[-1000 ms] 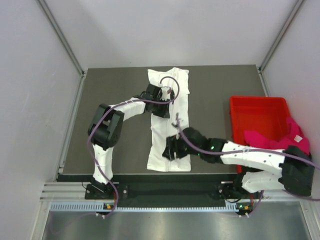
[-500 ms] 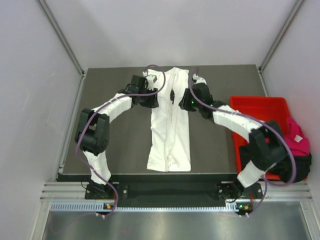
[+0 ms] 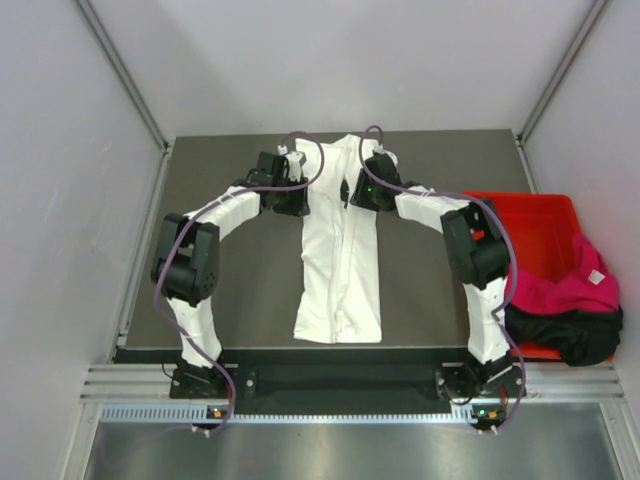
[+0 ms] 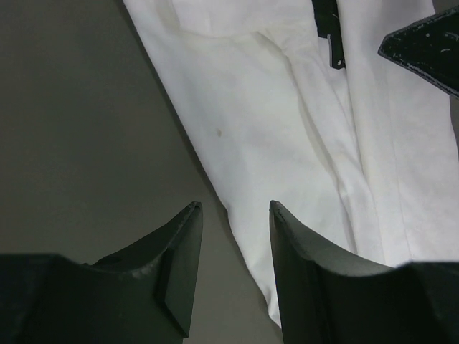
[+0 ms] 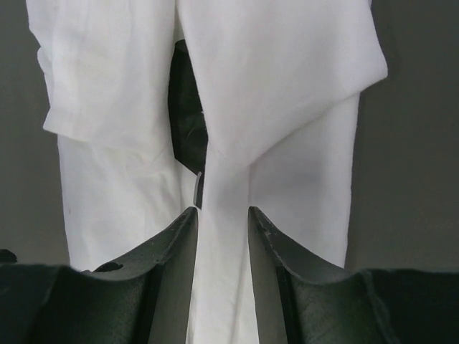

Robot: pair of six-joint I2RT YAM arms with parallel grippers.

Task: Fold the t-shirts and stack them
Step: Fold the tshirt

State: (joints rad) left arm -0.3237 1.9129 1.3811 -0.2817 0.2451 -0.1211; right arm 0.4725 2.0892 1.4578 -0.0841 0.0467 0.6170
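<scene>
Left gripper (image 3: pixel 288 198): jaws apart, empty, at upper left edge of white t-shirt (image 3: pixel 340 270). White t-shirt: centre frame, folded to a narrow strip, long axis top to bottom. Right gripper (image 3: pixel 364 192): on its upper right, jaws partly apart over cloth; grip cannot be told. Both equally near its top end.

A dark grey table (image 3: pixel 240 290) sits inside a pale booth: a plain back wall (image 3: pixel 340 60) and side walls (image 3: pixel 60 250) meet at two slanting metal posts (image 3: pixel 122 70). A silver rail (image 3: pixel 350 412) lines the near edge, with a brushed metal floor (image 3: pixel 330 450) below. The light is even and soft.
</scene>
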